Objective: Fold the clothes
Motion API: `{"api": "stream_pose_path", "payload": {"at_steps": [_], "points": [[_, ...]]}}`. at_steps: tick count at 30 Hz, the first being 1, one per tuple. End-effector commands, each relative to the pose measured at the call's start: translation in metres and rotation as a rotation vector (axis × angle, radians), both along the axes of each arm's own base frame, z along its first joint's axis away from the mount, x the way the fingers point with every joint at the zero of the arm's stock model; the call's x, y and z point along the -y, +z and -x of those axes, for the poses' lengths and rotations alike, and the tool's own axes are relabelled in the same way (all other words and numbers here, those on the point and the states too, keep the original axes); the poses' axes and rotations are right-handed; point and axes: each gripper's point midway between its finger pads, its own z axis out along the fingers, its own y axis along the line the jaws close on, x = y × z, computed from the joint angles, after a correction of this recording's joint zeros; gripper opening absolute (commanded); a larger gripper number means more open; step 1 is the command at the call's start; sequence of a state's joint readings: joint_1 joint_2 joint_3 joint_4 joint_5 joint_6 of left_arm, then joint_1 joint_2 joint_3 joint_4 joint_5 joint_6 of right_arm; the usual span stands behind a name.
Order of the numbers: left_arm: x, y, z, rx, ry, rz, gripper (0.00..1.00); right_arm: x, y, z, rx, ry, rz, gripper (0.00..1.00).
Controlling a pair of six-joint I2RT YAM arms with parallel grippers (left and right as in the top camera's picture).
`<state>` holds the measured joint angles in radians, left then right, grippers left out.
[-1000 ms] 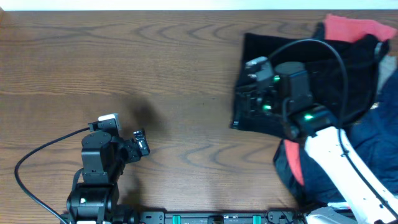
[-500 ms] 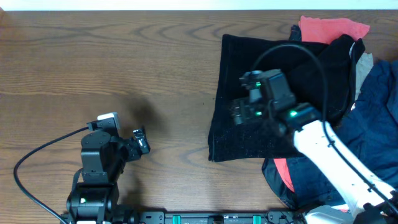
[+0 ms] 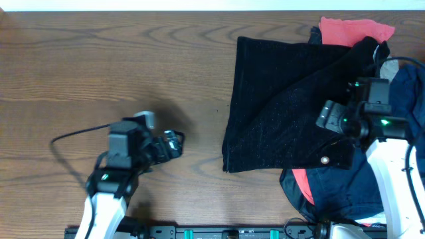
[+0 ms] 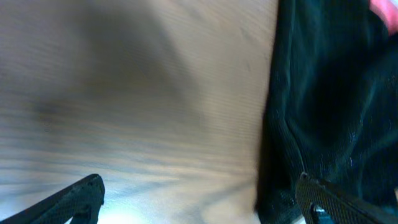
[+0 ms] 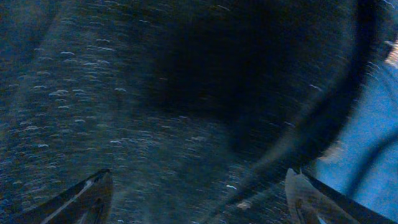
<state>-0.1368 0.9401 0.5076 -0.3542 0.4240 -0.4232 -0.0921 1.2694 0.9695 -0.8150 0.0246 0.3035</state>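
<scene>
Two wide: left end effector [image 4: 199, 183], right end effector [image 5: 198, 177]; black garment [image 3: 279, 99] partly covered; wrist views blurred.

My left arm [image 3: 106, 192] rises from the near edge of my view, wrist turned toward the right. The left gripper [image 3: 174, 141] points rightward, fingers spread wide with nothing between them. My right arm [image 3: 392, 179] stretches away from me, wrist bent leftward. The right gripper [image 3: 327, 118] faces down, fingers likewise wide apart and gripping nothing.
</scene>
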Motion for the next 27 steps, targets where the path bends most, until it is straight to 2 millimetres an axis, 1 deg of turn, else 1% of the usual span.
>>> {"api": "stream_pose_path", "payload": {"at_steps": [1, 7, 9, 12, 13, 14, 16, 18, 19, 20, 22, 23, 24, 25, 27], "points": [[0.041, -0.012, 0.009, -0.102, -0.126, 0.100, 0.98, 0.018, 0.003, 0.006, -0.010, -0.064, 0.010, 0.87], [0.102, -0.046, 0.029, -0.225, -0.300, 0.134, 0.96, 0.030, 0.000, 0.016, -0.043, -0.109, 0.005, 0.87], [0.120, -0.053, 0.037, -0.228, -0.364, 0.129, 0.95, 0.032, -0.001, 0.017, -0.044, -0.117, 0.005, 0.88], [0.144, -0.058, 0.043, -0.199, -0.447, 0.130, 0.95, 0.037, -0.001, 0.019, -0.052, -0.129, 0.023, 0.87], [0.150, -0.060, 0.043, -0.182, -0.462, 0.128, 0.92, 0.039, -0.001, 0.020, -0.057, -0.135, 0.034, 0.87], [0.155, -0.062, 0.041, -0.160, -0.471, 0.118, 0.87, 0.041, -0.002, 0.022, -0.067, -0.140, 0.045, 0.87], [0.160, -0.067, 0.037, -0.124, -0.470, 0.088, 0.74, 0.044, -0.003, 0.026, -0.084, -0.150, 0.065, 0.87], [0.164, -0.073, 0.034, -0.105, -0.469, 0.066, 0.66, 0.047, -0.003, 0.030, -0.100, -0.159, 0.085, 0.87], [0.167, -0.075, 0.034, -0.101, -0.476, 0.066, 0.60, 0.049, -0.004, 0.033, -0.110, -0.166, 0.097, 0.87], [0.169, -0.076, 0.035, -0.100, -0.483, 0.068, 0.50, 0.053, -0.004, 0.037, -0.124, -0.186, 0.112, 0.87], [0.171, -0.078, 0.037, -0.104, -0.490, 0.068, 0.12, 0.064, -0.005, 0.051, -0.163, -0.286, 0.152, 0.87], [0.171, -0.077, 0.038, -0.107, -0.493, 0.072, 0.06, 0.072, -0.006, 0.059, -0.178, -0.358, 0.170, 0.88], [0.174, -0.074, 0.039, -0.107, -0.505, 0.089, 0.06, 0.076, -0.007, 0.063, -0.183, -0.404, 0.176, 0.85], [0.175, -0.070, 0.039, -0.102, -0.510, 0.103, 0.06, 0.078, -0.011, 0.065, -0.185, -0.423, 0.171, 0.79], [0.177, -0.058, 0.036, -0.078, -0.517, 0.136, 0.06, 0.080, -0.019, 0.067, -0.190, -0.432, 0.163, 0.74]]}}
